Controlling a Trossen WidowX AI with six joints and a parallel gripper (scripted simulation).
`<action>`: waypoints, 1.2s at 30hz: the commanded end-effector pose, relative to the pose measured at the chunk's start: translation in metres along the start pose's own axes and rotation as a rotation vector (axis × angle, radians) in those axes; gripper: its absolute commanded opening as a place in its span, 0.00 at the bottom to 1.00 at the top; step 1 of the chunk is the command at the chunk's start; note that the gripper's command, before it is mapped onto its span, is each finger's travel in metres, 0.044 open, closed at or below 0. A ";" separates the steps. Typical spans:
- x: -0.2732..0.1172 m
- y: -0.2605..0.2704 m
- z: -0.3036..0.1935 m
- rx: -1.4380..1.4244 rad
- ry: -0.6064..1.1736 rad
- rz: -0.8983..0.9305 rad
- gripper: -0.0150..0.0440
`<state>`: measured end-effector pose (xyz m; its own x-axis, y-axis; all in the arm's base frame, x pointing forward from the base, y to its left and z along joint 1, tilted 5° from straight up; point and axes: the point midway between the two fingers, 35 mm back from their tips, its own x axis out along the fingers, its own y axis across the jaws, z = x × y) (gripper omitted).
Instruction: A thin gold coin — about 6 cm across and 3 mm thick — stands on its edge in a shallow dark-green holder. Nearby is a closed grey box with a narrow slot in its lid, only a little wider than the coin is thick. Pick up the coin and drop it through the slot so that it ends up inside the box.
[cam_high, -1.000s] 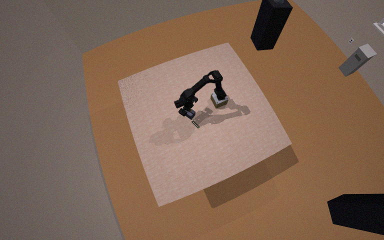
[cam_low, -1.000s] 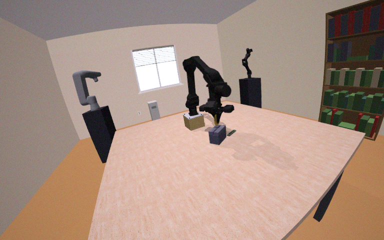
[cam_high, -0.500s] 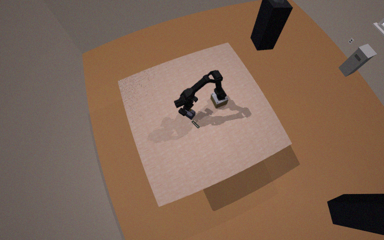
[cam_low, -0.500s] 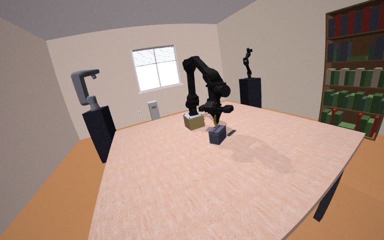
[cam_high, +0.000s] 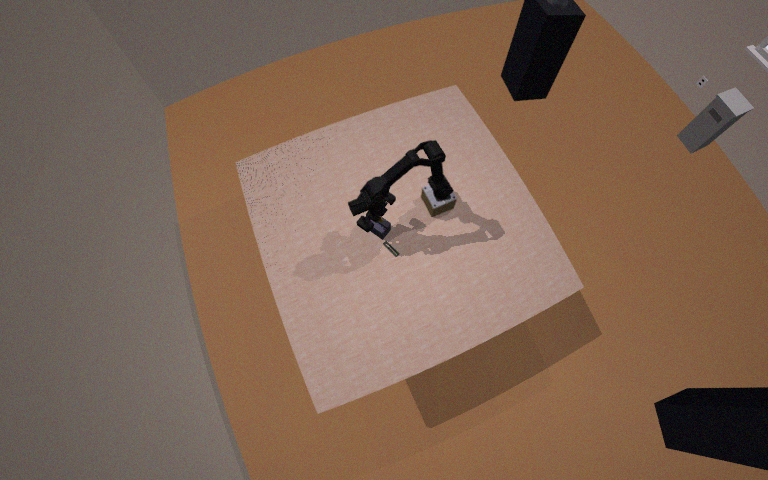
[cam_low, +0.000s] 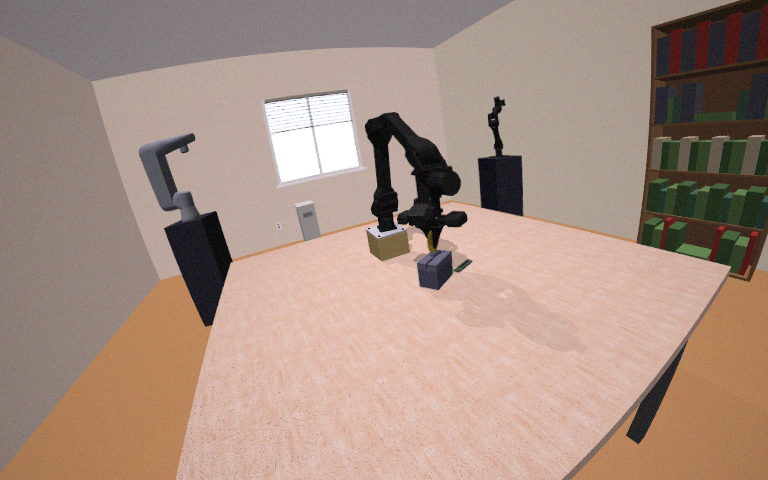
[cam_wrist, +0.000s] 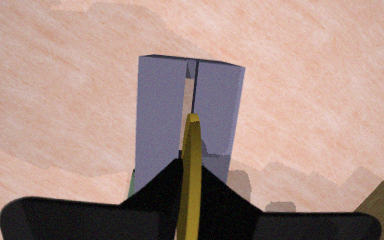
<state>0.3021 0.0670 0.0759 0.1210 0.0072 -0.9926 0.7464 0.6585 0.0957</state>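
My gripper (cam_low: 435, 240) (cam_wrist: 184, 167) is shut on the gold coin (cam_low: 431, 242) (cam_wrist: 192, 150) and holds it on edge, pointing down, over the grey box's lid. The closed blue-grey box (cam_high: 380, 228) (cam_low: 434, 272) (cam_wrist: 160, 115) stands on the table. In the wrist view its slot runs away from me. The coin is seen nearly edge-on and covers the near part of the slot, nearly parallel to it. Whether the coin's lower edge touches the lid or enters the slot cannot be told. The dark-green holder (cam_high: 391, 249) (cam_low: 463, 265) lies empty beside the box, mostly hidden in the wrist view.
The arm's base block (cam_high: 438, 206) (cam_low: 388, 246) stands on the table (cam_high: 453, 316) (cam_low: 339, 350) near the box. The arm's shadow falls across the table around the holder. Dark pedestals (cam_high: 540, 53) (cam_low: 501, 183) stand beyond the table.
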 end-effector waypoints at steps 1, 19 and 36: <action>0.003 -0.003 -0.001 -0.005 0.002 -0.004 0.25; 0.011 -0.001 -0.001 -0.003 0.002 -0.004 0.25; 0.014 -0.001 -0.001 -0.003 0.000 0.000 0.34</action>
<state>0.3024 0.0669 0.0611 0.1196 0.0069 -0.9928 0.7449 0.6604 0.0943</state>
